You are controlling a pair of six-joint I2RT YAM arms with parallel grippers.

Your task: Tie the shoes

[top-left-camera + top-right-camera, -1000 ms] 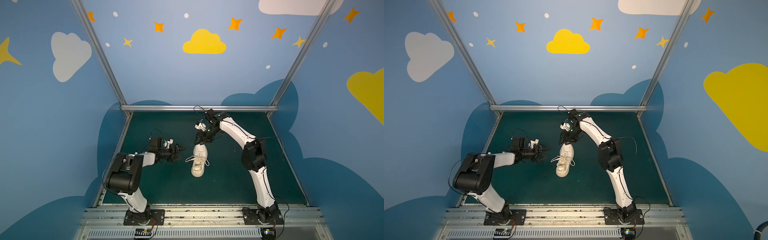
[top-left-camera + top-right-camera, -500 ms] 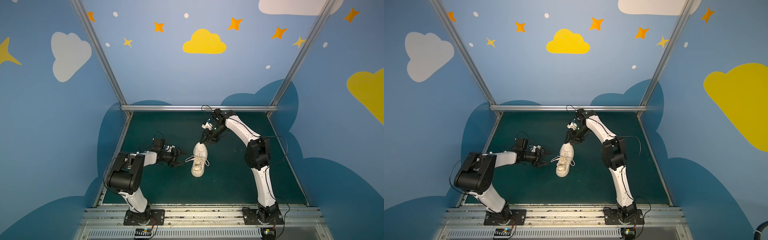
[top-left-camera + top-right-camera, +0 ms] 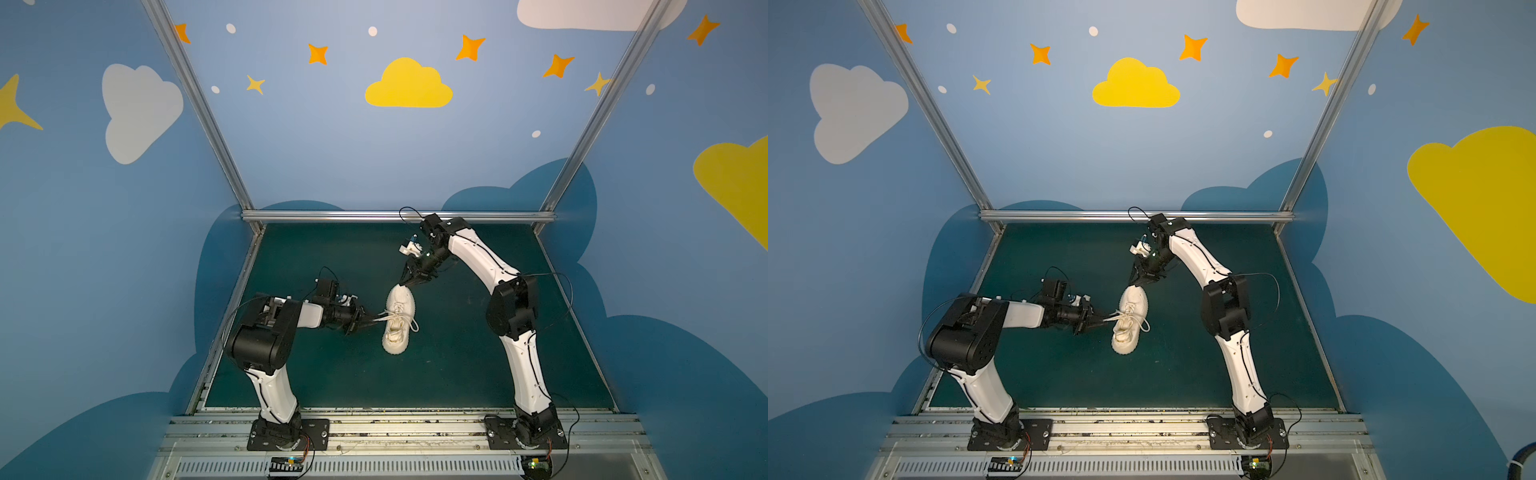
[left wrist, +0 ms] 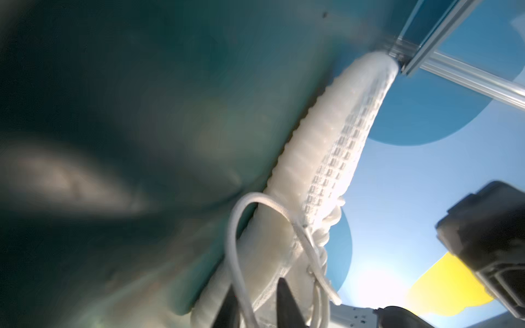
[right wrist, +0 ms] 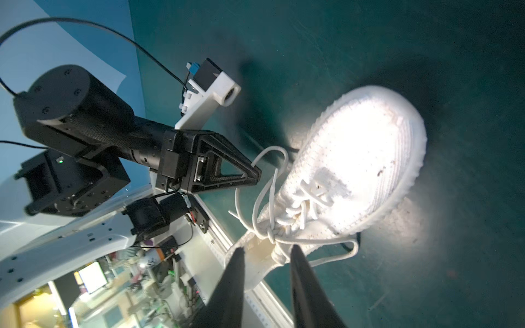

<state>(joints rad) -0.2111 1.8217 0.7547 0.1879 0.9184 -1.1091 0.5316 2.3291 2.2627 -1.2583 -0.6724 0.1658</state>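
While the left gripper [image 3: 372,321] is pinched on a lace loop [image 4: 257,195], the shoe [image 3: 398,328] lies loose mid-frame on the mat [image 3: 457,374]; the right gripper [image 3: 406,284], parted by its upper end, pins nothing, so pulling may drag it.

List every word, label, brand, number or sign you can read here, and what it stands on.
No readable text anywhere.
Sneaker: no brand or print shows.
Left arm and right arm: no legible labels.
Screens behind the rig, right wrist view: too blurred to read.
Walls: painted clouds and stars only.
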